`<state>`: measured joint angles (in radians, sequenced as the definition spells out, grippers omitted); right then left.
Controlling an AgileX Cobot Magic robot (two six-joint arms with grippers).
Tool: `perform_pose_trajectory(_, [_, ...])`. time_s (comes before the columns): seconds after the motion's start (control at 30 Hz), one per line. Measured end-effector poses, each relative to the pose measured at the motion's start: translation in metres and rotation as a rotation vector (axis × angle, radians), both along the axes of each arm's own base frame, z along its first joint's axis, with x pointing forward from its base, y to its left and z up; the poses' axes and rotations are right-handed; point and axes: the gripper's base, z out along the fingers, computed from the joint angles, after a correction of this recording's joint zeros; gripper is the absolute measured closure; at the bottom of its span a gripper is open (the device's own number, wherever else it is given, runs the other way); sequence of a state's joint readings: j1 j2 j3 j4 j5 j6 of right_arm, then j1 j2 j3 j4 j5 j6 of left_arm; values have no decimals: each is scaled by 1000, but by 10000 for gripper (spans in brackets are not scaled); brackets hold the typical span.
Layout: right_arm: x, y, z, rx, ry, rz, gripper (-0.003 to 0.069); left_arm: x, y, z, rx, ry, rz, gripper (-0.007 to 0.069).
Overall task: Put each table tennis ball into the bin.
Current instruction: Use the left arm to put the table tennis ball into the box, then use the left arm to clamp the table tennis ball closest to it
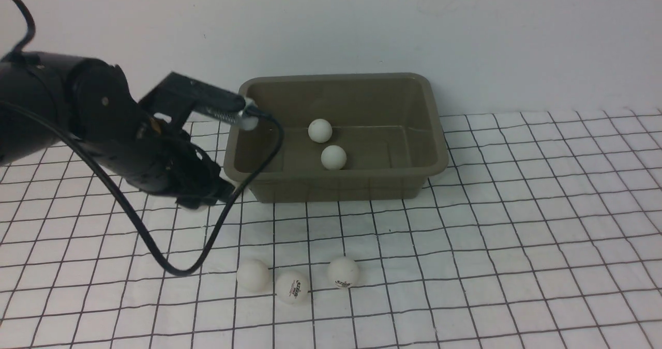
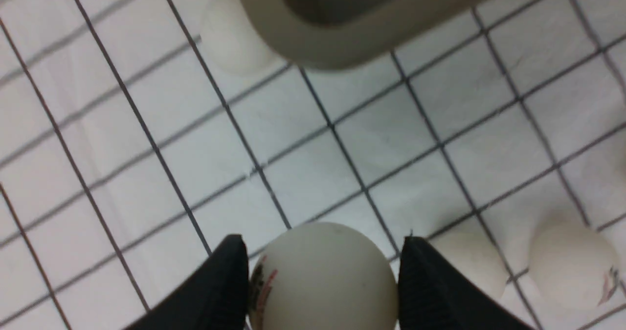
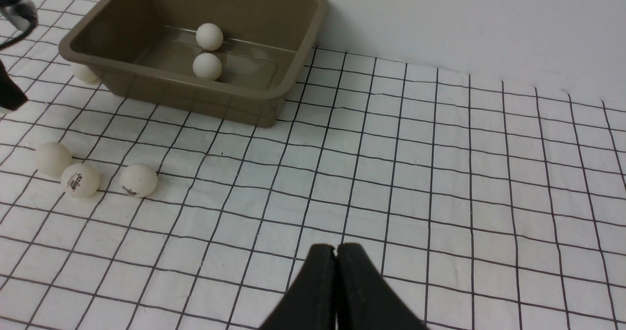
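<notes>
1. Left gripper [image 2: 323, 249] pinches a table tennis ball [image 2: 325, 283] between its black fingers, logo against one finger. It sits over the grid cloth [image 1: 517, 209], just outside the bin's [image 1: 336, 186] front-left corner.
2. Bin sits at the back of the cloth by the wall. Inside on its floor: rear ball [image 1: 320, 131] and front ball [image 1: 333, 157], close together.
3. On the cloth in front of the bin: left ball [image 1: 253, 275], middle ball [image 1: 292, 287], right ball [image 1: 343, 272].
4. Side ball [image 3: 84, 73] lies against the bin's left outer wall.
5. Right gripper [image 3: 336, 256] has fingers pressed together, empty, over bare cloth.
</notes>
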<state>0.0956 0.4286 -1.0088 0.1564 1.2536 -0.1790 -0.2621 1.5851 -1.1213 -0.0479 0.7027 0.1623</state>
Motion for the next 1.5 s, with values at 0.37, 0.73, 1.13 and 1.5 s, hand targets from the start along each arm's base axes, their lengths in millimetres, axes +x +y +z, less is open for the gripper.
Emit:
perform_pose_trajectory(0.37, [-1,3,0,27,3,22,666,81,-34,30,-113,-142,2,279])
perform_pose_trajectory(0.73, [-1,6,1,62,8,49,666,127,-49,-18,-71,-44,-47,265])
perform_pose_trajectory(1.13, [-3,8,-1,71,35,65,666,132,-54,2,-86,-21,-90,207])
perform_pose_trajectory(1.5, [-3,8,-1,67,35,67,666,95,-41,73,-13,75,-138,206])
